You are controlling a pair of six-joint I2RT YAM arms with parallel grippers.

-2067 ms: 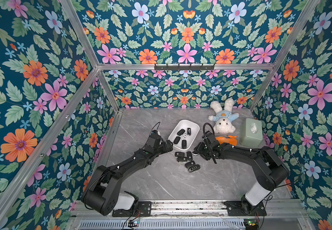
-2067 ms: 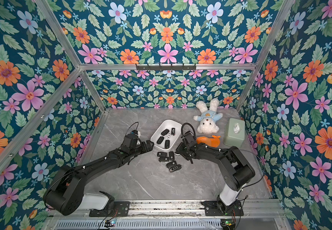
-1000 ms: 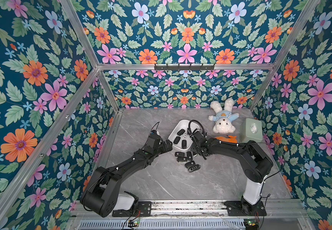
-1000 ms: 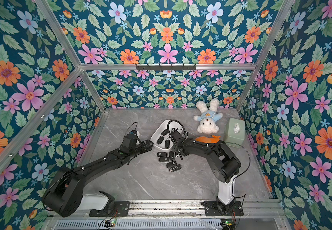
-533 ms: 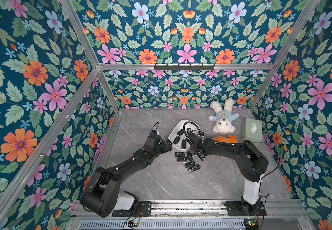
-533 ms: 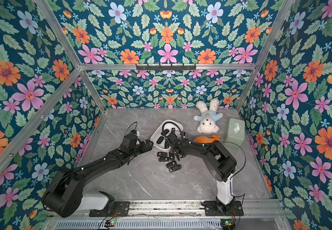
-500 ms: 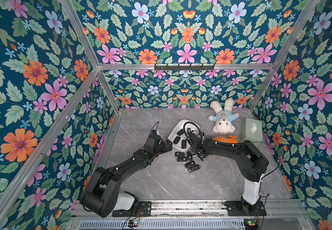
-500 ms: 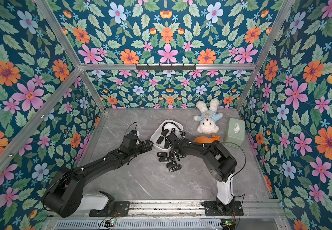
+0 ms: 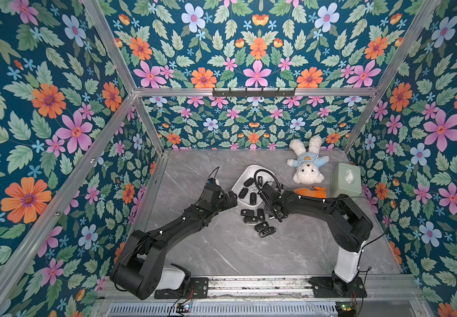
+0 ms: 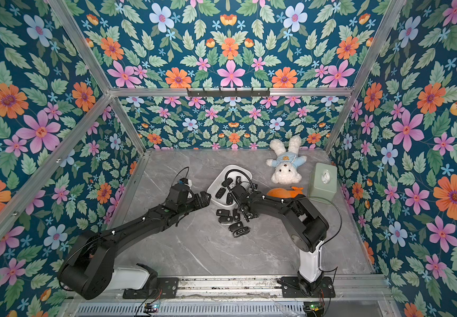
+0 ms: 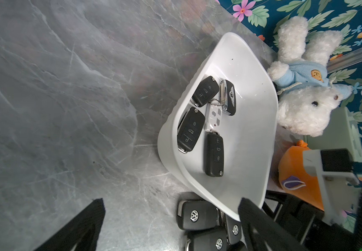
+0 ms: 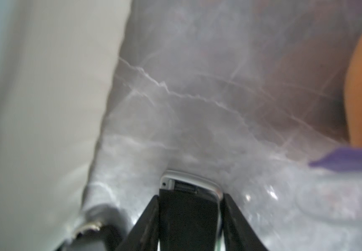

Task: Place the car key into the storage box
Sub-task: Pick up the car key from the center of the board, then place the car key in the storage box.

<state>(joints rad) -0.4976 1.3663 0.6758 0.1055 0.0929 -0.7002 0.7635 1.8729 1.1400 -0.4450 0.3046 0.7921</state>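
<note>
The storage box [image 9: 249, 166] [image 10: 223, 170] [image 11: 251, 108] is a shallow white tub mid-table holding several black car keys [image 11: 191, 132]. More car keys [image 9: 249, 212] [image 11: 197, 215] lie loose on the grey table just in front of it. My right gripper [image 9: 273, 216] [image 10: 245, 216] [image 12: 190, 196] points down at the right end of that pile, beside the box wall [image 12: 45, 108]. Its fingers press both sides of a black car key [image 12: 188, 208] with a silver end. My left gripper [image 9: 233, 197] [image 10: 205, 199] [image 11: 171, 202] hovers wide open and holding nothing at the box's left front corner.
A white plush rabbit [image 9: 307, 167] lies behind and right of the box. An orange plush toy [image 9: 311, 192] sits just behind my right forearm, and a pale green tissue box [image 9: 344, 179] stands near the right wall. Flowered walls enclose the table on three sides.
My right gripper swung left from beside the pile, passed the box's near edge, dropped onto the loose keys and closed round one. The left arm has not moved.
</note>
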